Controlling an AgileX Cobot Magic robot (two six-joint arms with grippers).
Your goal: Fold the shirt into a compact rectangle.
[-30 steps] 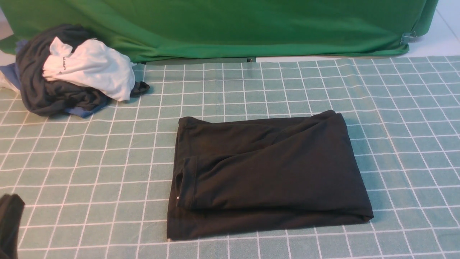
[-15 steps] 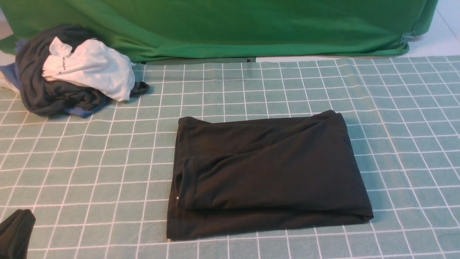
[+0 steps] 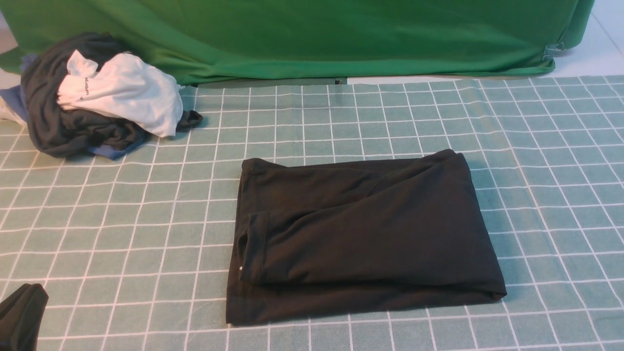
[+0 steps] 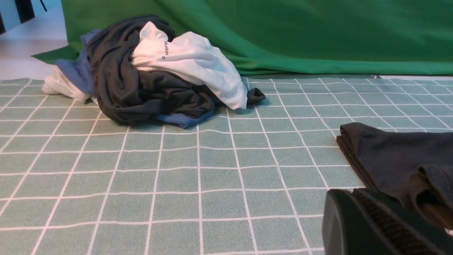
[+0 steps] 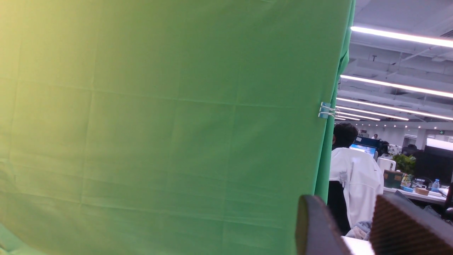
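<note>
The left gripper (image 3: 19, 314), cropped at seven o'clock, is closed and empty; the right gripper (image 5: 357, 226) is parted, empty. The shirt (image 3: 360, 234) is folded, print hidden.

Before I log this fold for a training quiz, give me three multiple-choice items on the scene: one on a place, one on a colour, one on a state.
1. Where is the heap of clothes? A far left of the table B far right C on the shirt
2. What colour is the backdrop cloth? A blue B green C white
3. How does the black T-shirt lie? A spread flat and unfolded B hanging from jaws C folded into a rectangle

Answers: 1 A, it sits by the far left edge. 2 B, green cloth runs behind the table. 3 C, layered folded edges show, with nothing gripping it.
</note>
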